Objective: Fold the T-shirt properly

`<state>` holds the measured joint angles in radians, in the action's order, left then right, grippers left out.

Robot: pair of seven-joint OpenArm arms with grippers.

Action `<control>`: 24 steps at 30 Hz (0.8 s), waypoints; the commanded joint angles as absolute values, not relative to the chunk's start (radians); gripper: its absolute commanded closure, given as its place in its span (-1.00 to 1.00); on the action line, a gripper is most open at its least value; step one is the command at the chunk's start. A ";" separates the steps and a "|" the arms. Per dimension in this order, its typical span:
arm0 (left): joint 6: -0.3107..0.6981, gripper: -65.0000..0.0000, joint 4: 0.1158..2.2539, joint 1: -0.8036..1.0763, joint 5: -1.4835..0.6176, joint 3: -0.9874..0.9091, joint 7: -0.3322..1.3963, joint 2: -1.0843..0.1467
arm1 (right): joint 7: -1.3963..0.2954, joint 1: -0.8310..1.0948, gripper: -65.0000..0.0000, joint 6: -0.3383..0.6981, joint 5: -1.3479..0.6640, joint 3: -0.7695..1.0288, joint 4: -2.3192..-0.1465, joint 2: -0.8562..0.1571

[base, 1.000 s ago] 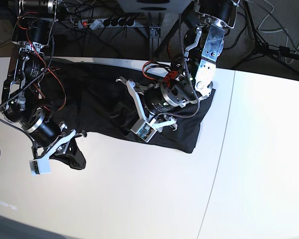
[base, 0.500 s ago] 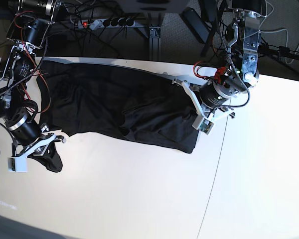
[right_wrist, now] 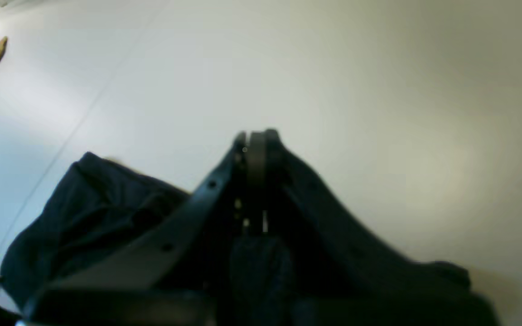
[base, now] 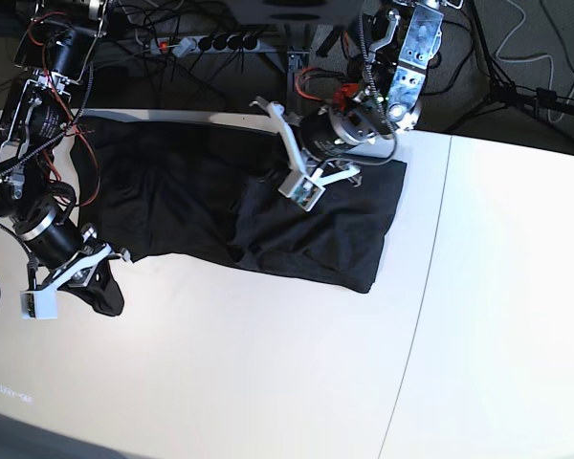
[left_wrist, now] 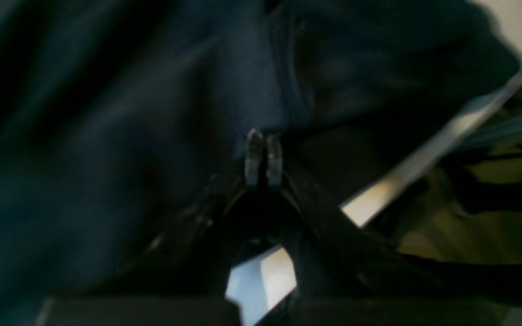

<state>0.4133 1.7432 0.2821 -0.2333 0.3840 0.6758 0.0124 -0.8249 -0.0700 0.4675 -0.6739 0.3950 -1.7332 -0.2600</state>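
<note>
Black T-shirt (base: 268,206) is lying spread across the upper middle of the base frame on the white worktop (base: 268,382), wrinkled, plain dark side showing, no print visible. Its lower right corner is reaching toward the worktop seam right of centre, its far edge is running close along the back rim of the worktop.

Left tool (base: 279,153) is sitting in the upper centre of the base frame, over the shirt's top edge. In the left wrist view the left tool (left_wrist: 263,156) is showing both fingertips (left_wrist: 254,154) pressed together, closed, with dark cloth all around them; too blurred to say whether cloth is pinched between them.

Right tool (base: 103,292) is sitting at the lower left of the base frame, at the shirt's left end, with its black fingertips just off the shirt's lower left corner. In the right wrist view the right tool (right_wrist: 254,138) is closed, jaws meeting, shirt fabric lying at lower left of that frame, bare worktop beyond.

Cables and a power strip (base: 215,43) are lying along the top of the base frame behind the worktop
</note>
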 commanded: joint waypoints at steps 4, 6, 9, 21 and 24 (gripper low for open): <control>0.416 1.00 1.764 0.265 -0.224 0.466 0.654 0.039 | -0.819 -0.056 1.00 0.528 -0.725 0.401 -1.748 -0.285; 0.416 1.00 1.779 0.255 -0.185 0.485 0.659 0.038 | -0.818 -0.036 1.00 0.528 -0.720 0.412 -1.748 -0.298; 0.416 1.00 1.816 0.239 -0.162 0.483 0.691 0.035 | -0.820 -0.001 1.00 0.528 -0.723 0.450 -1.748 -0.330; 0.415 1.00 1.860 0.199 -0.133 0.482 0.745 -0.102 | -0.819 0.228 -0.39 0.519 -0.690 0.563 -1.681 -0.479; 0.414 1.00 1.860 0.200 -0.133 0.459 0.746 -0.136 | -0.820 0.261 -0.38 0.496 -0.705 0.564 -1.657 -0.492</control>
<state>0.4149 1.8404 0.2062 -0.1249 0.4618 0.7631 -0.1371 -0.8398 0.2684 0.4633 -0.6857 0.5545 -1.6444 -0.4694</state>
